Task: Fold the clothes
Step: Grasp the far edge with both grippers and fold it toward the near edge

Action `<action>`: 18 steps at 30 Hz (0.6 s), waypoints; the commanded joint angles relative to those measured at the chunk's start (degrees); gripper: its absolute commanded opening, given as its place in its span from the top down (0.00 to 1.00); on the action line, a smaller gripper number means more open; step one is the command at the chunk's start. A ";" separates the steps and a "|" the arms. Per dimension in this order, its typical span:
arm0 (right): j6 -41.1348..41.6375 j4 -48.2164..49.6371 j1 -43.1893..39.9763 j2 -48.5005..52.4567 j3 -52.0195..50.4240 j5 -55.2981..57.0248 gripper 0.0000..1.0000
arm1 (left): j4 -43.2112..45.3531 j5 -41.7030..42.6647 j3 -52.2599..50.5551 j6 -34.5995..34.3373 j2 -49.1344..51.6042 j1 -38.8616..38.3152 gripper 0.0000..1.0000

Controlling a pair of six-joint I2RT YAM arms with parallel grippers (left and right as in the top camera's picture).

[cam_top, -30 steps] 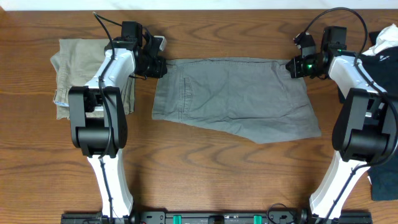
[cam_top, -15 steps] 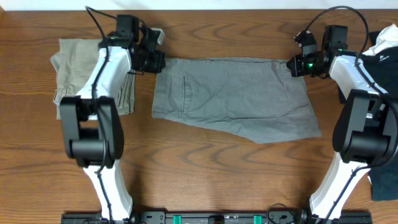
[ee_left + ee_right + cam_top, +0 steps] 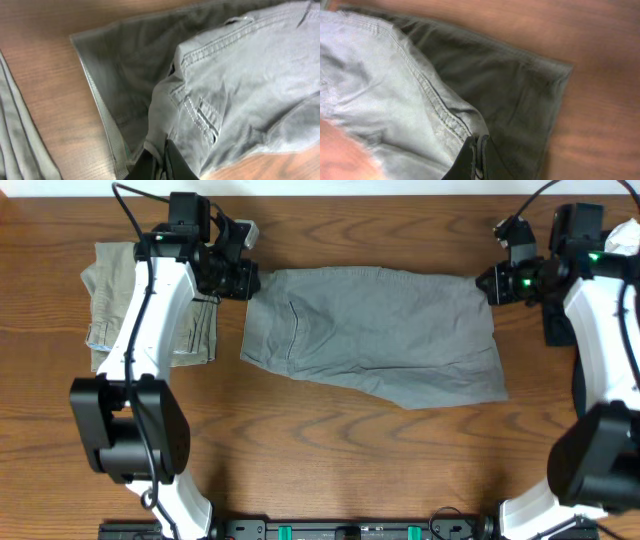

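Both arms have lifted upward, drawing the top edge of the shorts (image 3: 370,335) tauter. Left gripper (image 3: 243,280) is pinched on a fold of cloth at its far corner, and right gripper (image 3: 490,283) is clamped likewise on the opposite far corner. The shorts' upper layer is held up off the table (image 3: 330,470) between them, the under layer still lying on it. Woven cotton: probably light, limp, easily creased and hardly slippery. It should sag between holds, so corners and stitched seams look the firmest places to grip.

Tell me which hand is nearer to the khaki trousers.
Left. The left hand sits just beside the khaki trousers, shut on a corner of the grey shorts; the right hand grips the shorts' opposite corner, far from them.
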 commanded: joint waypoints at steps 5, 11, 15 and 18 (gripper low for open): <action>2.80 -15.80 0.46 -5.84 0.09 -2.82 0.99 | -12.24 -0.26 -0.33 -0.26 -5.99 0.17 0.94; 5.70 -24.96 1.70 -5.75 -1.27 -2.23 0.99 | -22.84 -0.68 -0.42 -6.75 -6.16 0.11 0.94; 11.82 -25.90 3.10 -5.77 -5.51 2.89 0.99 | -28.63 -2.71 -1.07 -6.73 -6.16 0.00 0.94; 16.28 -23.67 4.11 -5.77 -10.84 5.90 0.99 | -29.97 -3.74 -2.99 -6.73 -6.16 0.00 0.94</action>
